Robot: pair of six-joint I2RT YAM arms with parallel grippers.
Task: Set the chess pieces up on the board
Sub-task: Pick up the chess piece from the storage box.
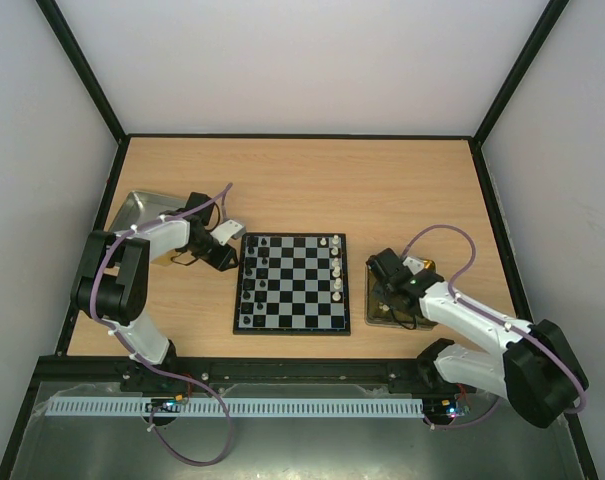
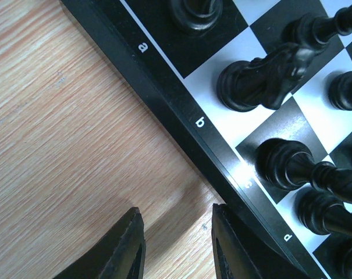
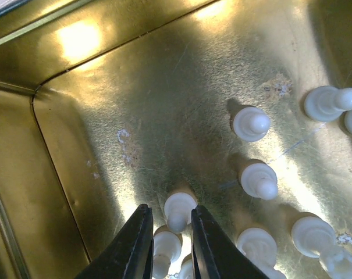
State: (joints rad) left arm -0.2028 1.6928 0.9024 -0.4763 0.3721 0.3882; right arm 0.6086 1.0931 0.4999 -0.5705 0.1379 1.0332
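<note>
- Silver tray (image 1: 132, 208): far left, beside the left arm; contents not discernible.
- Left gripper (image 2: 176, 224): jaws apart, empty, low over the table (image 2: 59, 145) just beside the board's left rim; likely parked between placements.
- Board (image 1: 291, 329): centre. Black pieces (image 1: 249, 272) fill its left files and white pieces (image 1: 337, 266) stand along its right side, the ranks incomplete.
- Gold tray (image 3: 106, 87): right of the board; stocks loose pawns (image 3: 251, 123) awaiting placement.
- Right gripper (image 3: 170, 215): inside the gold tray, about to close on a white pawn (image 3: 180, 203), presumably to lift it out.

Left arm (image 1: 162, 233) and right arm (image 1: 472, 320) alike — white links, black joints, lilac cables (image 1: 444, 228) — with black tapered jaws.
</note>
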